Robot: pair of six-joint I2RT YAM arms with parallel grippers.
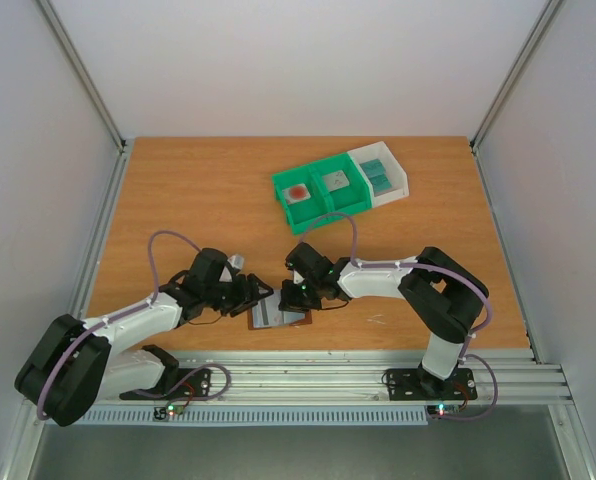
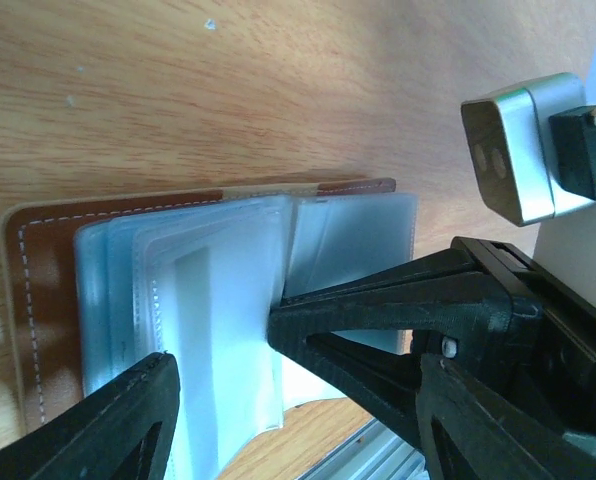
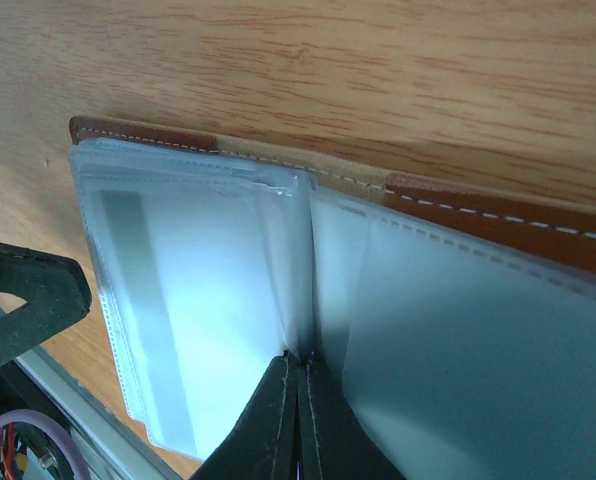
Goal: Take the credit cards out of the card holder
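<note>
Two grippers meet at the card holder [image 1: 278,318], which lies open on the table [image 1: 198,200] nr the front edge. Left gripper [image 2: 221,345]: fingers spread, both tips above the clear sleeves. Right gripper [image 3: 298,370]: fingers pressed together at the fold; we can't tell if a sleeve is caught. Both arms reach low, angled inward. We see a pale card [image 3: 178,300] in one sleeve.

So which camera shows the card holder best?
The right wrist: the card holder fills the frame, open, its clear sleeves plain. The left wrist shows it partly behind black fingers; the top view shows it only small.
</note>
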